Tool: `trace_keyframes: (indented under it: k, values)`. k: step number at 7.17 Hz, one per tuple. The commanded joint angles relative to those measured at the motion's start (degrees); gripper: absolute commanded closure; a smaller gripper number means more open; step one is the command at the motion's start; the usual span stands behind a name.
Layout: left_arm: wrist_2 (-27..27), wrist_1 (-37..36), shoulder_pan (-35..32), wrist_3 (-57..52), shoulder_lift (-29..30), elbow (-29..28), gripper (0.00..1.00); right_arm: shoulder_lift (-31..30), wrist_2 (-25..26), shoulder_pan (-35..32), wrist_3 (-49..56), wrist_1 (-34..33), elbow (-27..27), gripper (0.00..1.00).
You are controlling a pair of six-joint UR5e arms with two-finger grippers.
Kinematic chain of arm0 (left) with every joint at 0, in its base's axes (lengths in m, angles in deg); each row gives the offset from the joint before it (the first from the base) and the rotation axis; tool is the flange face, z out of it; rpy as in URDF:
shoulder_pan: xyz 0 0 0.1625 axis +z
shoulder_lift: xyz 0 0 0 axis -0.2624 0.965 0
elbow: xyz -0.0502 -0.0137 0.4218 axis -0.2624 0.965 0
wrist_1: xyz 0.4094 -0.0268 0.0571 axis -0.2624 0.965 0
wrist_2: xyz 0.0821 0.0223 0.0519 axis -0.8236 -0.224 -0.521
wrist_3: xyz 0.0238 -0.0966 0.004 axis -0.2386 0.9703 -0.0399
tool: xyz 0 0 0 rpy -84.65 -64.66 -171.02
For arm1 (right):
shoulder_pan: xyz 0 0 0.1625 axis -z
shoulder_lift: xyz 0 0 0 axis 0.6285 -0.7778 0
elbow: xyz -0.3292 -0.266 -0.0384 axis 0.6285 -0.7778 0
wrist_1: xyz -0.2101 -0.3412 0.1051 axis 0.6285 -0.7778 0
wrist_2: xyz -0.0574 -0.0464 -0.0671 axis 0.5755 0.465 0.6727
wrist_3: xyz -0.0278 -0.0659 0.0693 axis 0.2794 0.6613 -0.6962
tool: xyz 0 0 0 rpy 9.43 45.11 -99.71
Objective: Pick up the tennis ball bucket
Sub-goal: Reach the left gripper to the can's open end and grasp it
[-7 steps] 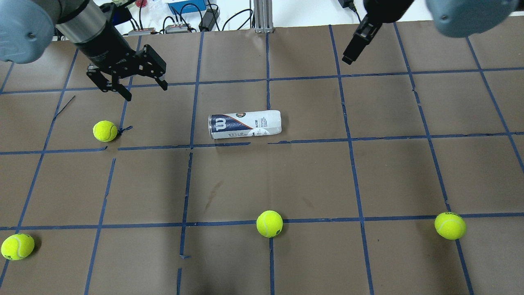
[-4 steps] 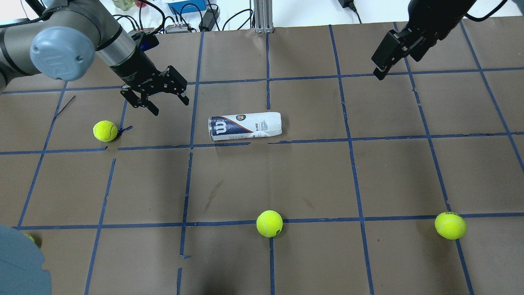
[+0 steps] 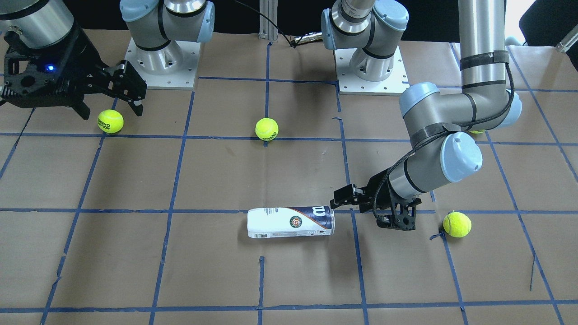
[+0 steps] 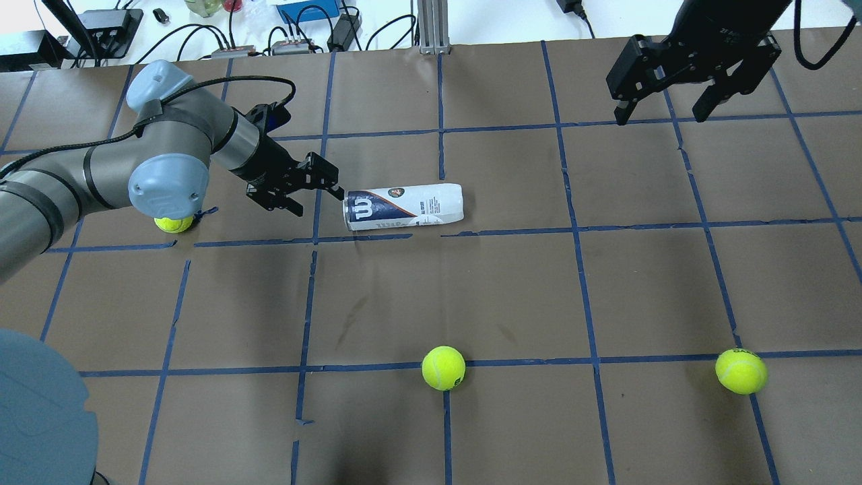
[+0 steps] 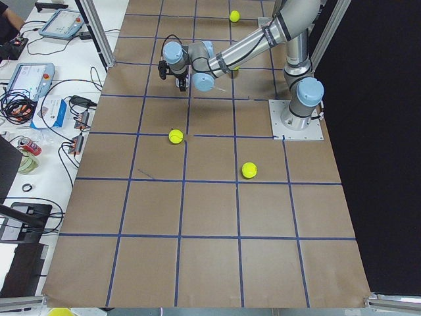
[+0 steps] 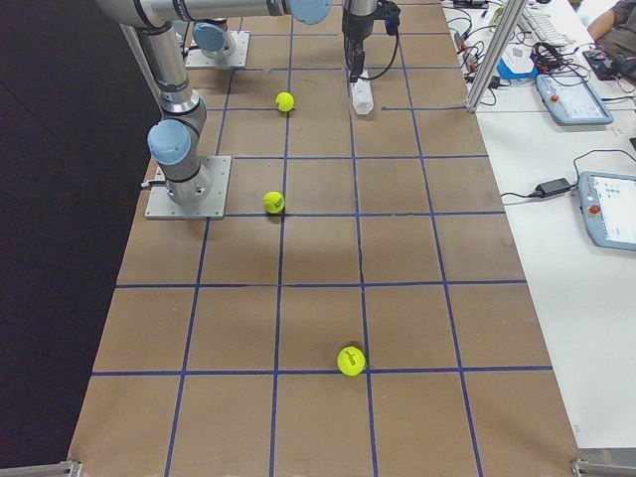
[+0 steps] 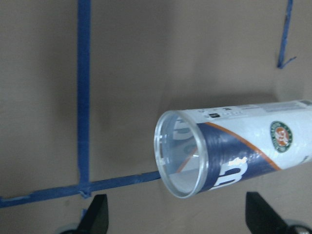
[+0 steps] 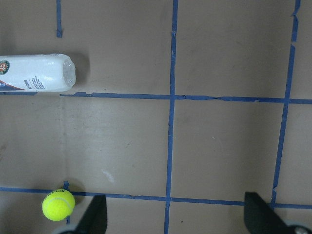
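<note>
The tennis ball bucket is a clear tube with a white label. It lies on its side on the brown table and also shows in the front view. My left gripper is open and empty, low over the table just off the tube's open left end, not touching it. In the left wrist view the tube's open rim sits between and ahead of my fingertips. My right gripper is open and empty, far off at the back right. The right wrist view shows the tube's closed end.
Loose tennis balls lie around: one at front middle, one at front right, one half hidden under my left forearm. Cables and boxes line the table's far edge. Blue tape marks a grid.
My left gripper has moved right and down to the tube's open end. My right gripper has shifted right and turned so both fingers show spread. The tube has not moved.
</note>
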Motion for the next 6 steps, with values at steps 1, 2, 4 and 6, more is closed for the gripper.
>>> trace_keyframes:
  k: [1,2,4,6]
  values:
    - [8.8,-1.5,0.1,0.2,1.1,2.1,0.00,0.1,-0.2,0.4,-4.1,-0.4,0.0,0.00]
    - [10.9,-2.7,0.1,0.1,2.0,2.5,0.02,0.1,-0.2,0.4,-3.9,-0.4,0.0,0.00]
    - [14.0,-6.7,0.1,-0.2,4.6,2.5,0.02,0.2,-0.1,0.4,-4.3,0.1,0.1,0.00]
    - [14.1,-7.0,0.1,0.0,5.3,2.4,0.06,0.2,0.0,0.3,-4.1,0.4,0.2,0.00]
